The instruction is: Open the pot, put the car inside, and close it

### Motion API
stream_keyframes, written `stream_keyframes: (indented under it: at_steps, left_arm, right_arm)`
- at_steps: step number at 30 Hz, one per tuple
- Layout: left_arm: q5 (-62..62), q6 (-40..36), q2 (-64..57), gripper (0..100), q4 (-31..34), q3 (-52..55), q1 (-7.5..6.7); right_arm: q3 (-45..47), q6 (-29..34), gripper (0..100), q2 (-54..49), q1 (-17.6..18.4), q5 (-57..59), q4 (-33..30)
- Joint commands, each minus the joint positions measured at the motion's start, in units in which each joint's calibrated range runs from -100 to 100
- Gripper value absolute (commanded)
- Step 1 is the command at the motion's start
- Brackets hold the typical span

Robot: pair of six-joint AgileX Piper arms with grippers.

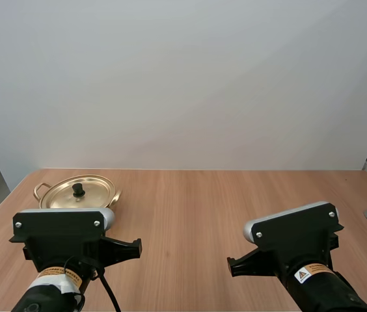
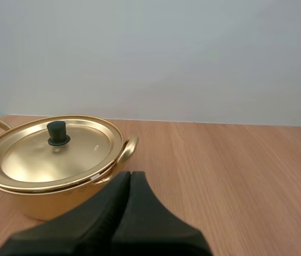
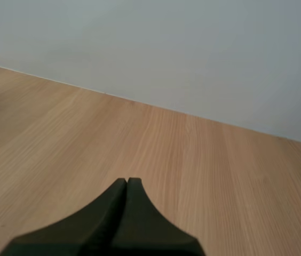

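Tool check, left side first: my left tool (image 2: 129, 176) is closed, its two black fingers lying flat against each other as one dark wedge with nothing pinched between them. Its tip hangs well above the table, in front of the gold pot (image 2: 54, 201); whether it touches the metal, I cannot tell. Over on the other side, my right tool (image 3: 127, 181) is closed the same way, gripping nothing and hanging above bare wood, well apart from the pot.

Now the pot itself. It stands upright toward the far left of the wooden surface (image 1: 203, 208), right ahead of my left arm. Its lid (image 2: 44, 157) is on, seated level inside the rim, with the black knob (image 2: 57, 133) standing straight up at the centre. With the lid down, what the pot holds is hidden from me.
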Motion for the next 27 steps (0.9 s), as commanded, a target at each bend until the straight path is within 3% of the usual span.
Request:
stream_keyframes:
  at_steps: [1, 5, 9, 27]
  left_arm:
    - [0.1, 0.0, 0.0, 0, 0.1, 0.0, -0.05]
    - [0.1, 0.0, 0.0, 0, 0.1, 0.0, -0.05]
    - [0.1, 0.0, 0.0, 0, 0.1, 0.0, -0.05]
    - [0.1, 0.0, 0.0, 0, 0.1, 0.0, -0.05]
  right_arm:
    - [0.0, 32.6, 0, 0.0, 0.1, -0.2, -24.6]
    - [0.0, 28.0, 0, 0.0, 0.1, -0.3, -20.7]
    - [0.0, 19.9, 0, 0.0, 0.1, -0.3, -12.4]
    - [0.0, 20.3, 0, 0.0, 0.1, -0.3, -12.4]
